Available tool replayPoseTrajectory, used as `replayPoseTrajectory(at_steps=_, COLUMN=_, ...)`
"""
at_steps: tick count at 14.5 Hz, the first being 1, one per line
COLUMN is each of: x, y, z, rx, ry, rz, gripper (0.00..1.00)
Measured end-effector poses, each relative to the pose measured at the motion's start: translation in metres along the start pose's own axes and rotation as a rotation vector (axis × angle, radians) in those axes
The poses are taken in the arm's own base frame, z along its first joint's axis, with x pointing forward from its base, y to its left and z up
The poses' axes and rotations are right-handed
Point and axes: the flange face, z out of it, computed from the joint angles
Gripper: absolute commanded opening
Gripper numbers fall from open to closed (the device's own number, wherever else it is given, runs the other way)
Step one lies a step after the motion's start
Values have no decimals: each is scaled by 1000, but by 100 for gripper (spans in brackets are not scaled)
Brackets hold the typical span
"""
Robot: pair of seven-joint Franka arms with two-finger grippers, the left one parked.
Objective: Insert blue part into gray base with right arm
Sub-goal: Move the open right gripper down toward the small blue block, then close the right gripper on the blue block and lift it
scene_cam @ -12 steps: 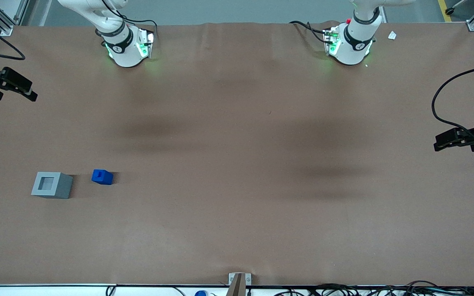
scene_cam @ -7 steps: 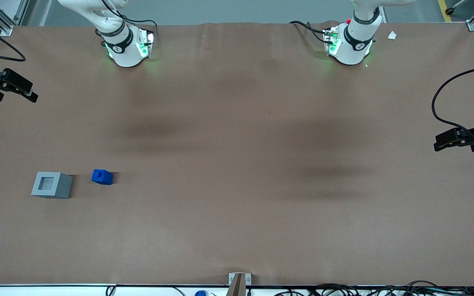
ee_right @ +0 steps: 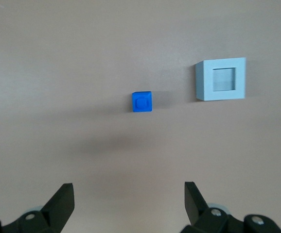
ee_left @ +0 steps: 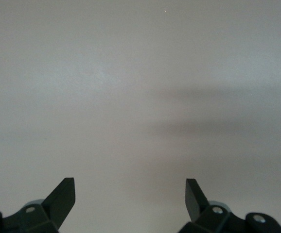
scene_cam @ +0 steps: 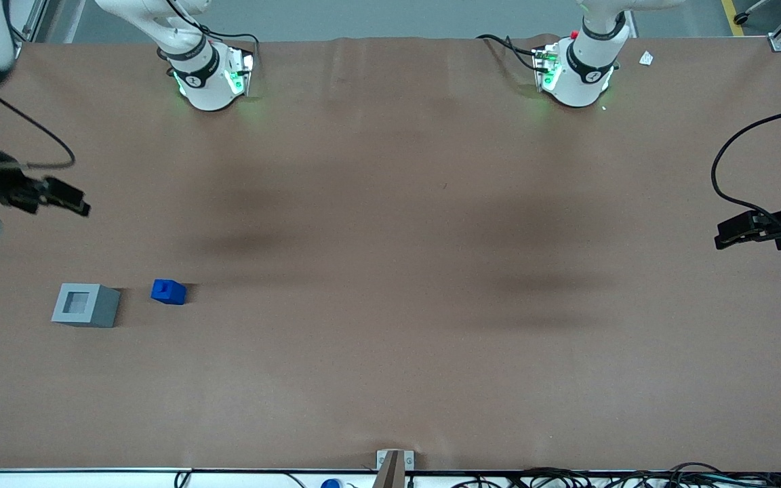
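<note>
The small blue part sits on the brown table, a short gap from the light-gray base, which has a square recess in its top. Both show in the right wrist view, the blue part and the gray base. My right gripper hangs high above the table at the working arm's end, farther from the front camera than both blocks. Its fingers are spread wide and empty.
The working arm's base stands at the table's back edge. A black cable loops from the arm's wrist. A metal bracket sits at the table's front edge.
My right gripper has moved toward the front camera and a little inward over the table, closer to the blocks. The blue part and gray base have not moved.
</note>
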Motion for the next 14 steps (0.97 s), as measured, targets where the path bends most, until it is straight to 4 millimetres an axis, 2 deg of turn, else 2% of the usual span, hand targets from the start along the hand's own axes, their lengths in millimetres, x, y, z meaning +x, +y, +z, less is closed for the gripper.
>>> replayPoseTrajectory(at_steps=4, x=37, y=2, z=85, rx=-8, ry=-55, rz=8, gripper=95)
replayPoseTrajectory(at_steps=9, x=61, y=-1, z=169, rx=-14, ry=-51, rz=2, gripper=85)
replayPoseTrajectory(at_steps=11, x=60, y=-2, z=195, rx=-16, ry=-22, rz=-1, gripper=83)
replayPoseTrajectory(at_steps=14, x=56, y=-2, z=217, rx=-18, ry=0, rz=-1, gripper=78)
